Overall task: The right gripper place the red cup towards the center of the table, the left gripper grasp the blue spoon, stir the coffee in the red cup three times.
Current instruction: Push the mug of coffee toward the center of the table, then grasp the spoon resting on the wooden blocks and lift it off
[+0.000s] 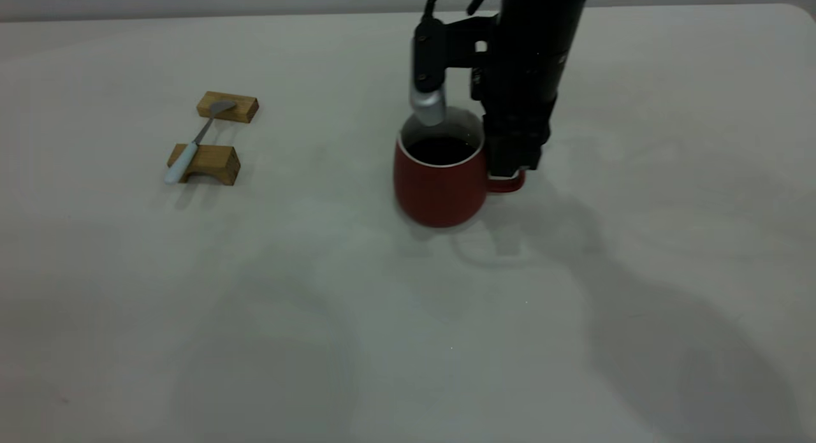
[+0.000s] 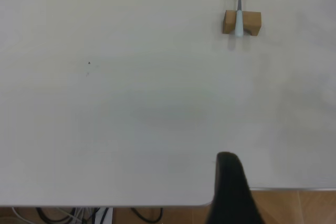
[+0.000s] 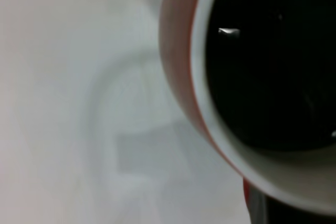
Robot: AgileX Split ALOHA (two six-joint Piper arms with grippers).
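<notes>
The red cup [image 1: 440,185] stands on the table [image 1: 357,315] a little right of its middle, and the right gripper [image 1: 508,169] comes straight down beside it, its black fingers closed on the cup's red loop handle [image 1: 507,185]. The coffee [image 1: 441,150] lies dark and level inside the white rim; in the right wrist view the cup [image 3: 181,72] and its coffee [image 3: 268,61] fill the near field. Well apart, at the table's left, one blue spoon [image 1: 191,146] rests across two wooden blocks [image 1: 205,164], its bowl on the farther block and its pale handle over the nearer one. The left gripper [image 2: 231,192] shows only one black finger at the table's near edge, far from the spoon [image 2: 239,9], so its opening cannot be told. No writing or label is legible. Counted: one cup, one spoon, two blocks.
</notes>
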